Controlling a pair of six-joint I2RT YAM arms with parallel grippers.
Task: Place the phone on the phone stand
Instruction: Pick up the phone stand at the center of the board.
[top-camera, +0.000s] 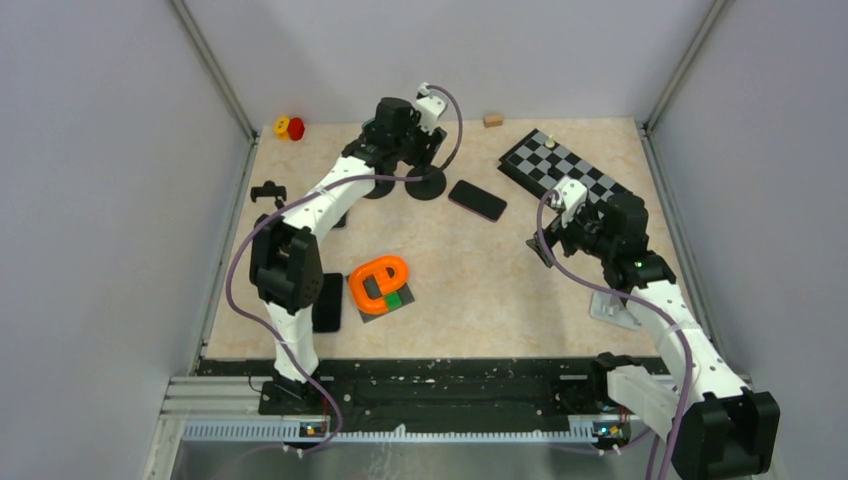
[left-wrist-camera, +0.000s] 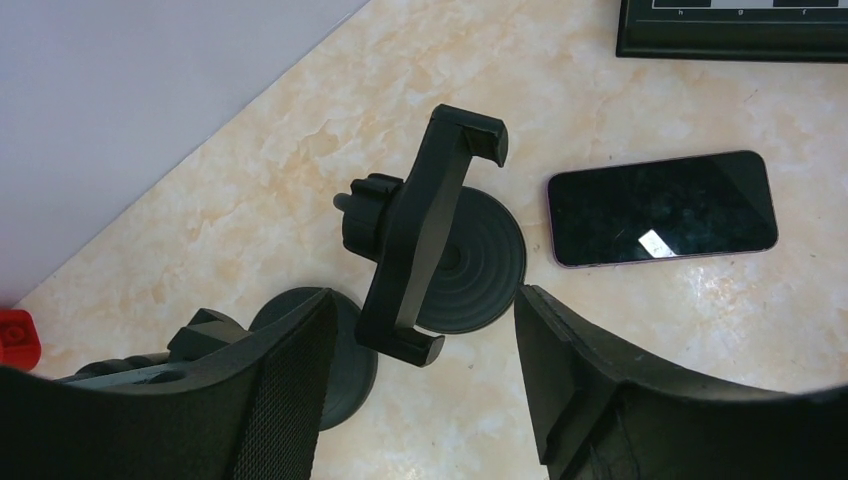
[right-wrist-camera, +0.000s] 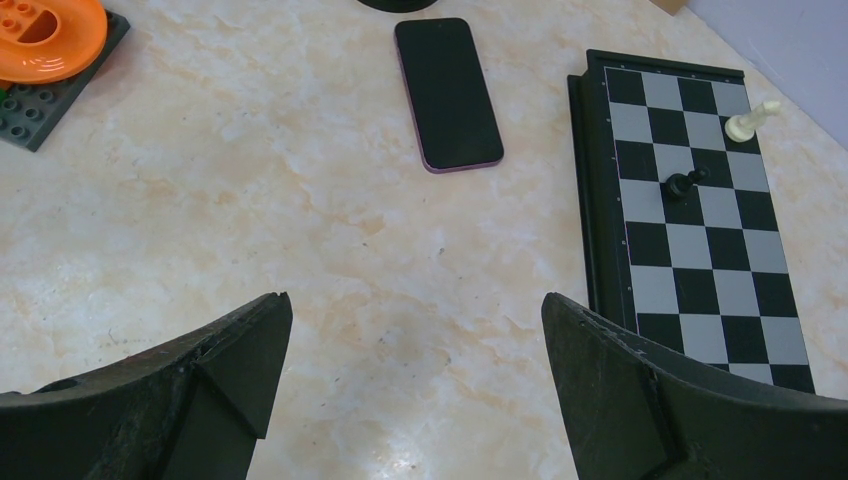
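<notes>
The phone (top-camera: 477, 200) is a dark slab with a purple edge, lying flat, screen up, in the middle back of the table; it shows too as phone (left-wrist-camera: 662, 208) and phone (right-wrist-camera: 448, 92). Just left of it stands the black phone stand (left-wrist-camera: 425, 240), a clamp arm on a round base (left-wrist-camera: 480, 262). My left gripper (left-wrist-camera: 422, 295) hangs over the stand, open, its fingers either side of the clamp's lower end without touching it. My right gripper (right-wrist-camera: 415, 310) is open over bare table, near side of the phone.
A chessboard (top-camera: 565, 175) with two pieces lies back right. A second round black base (left-wrist-camera: 335, 350) sits beside the stand. An orange ring on a brick plate (top-camera: 380, 285), a black slab (top-camera: 327, 300) and a red-and-yellow toy (top-camera: 290, 128) lie to the left.
</notes>
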